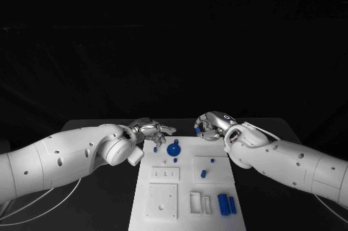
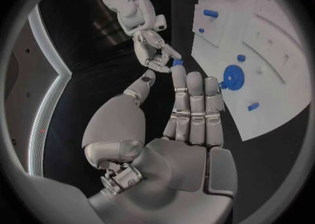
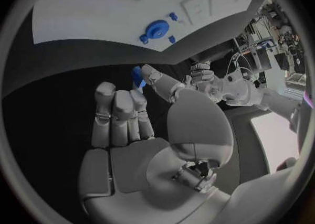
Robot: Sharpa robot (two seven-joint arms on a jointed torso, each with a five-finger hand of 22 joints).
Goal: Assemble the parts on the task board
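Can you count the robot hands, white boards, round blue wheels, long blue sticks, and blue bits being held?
Hands: 2, left hand, right hand
Task board: 1
Round blue wheel: 1
Long blue sticks: 2
Held blue bit: 1
Total: 7

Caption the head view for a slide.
Right hand holds a small blue part above the task board's far edge; left hand hovers open opposite.

Task board (image 1: 218, 183) — smooth, matt white plastic by its look, on a matt black table (image 1: 87, 128). Blue round part (image 1: 174, 150) and blue bars (image 1: 223, 204): smooth plastic. Left hand (image 1: 151, 130) and right hand (image 1: 210, 125) — silvery, metal-like finish with a dull sheen; arm shells of smooth white plastic.
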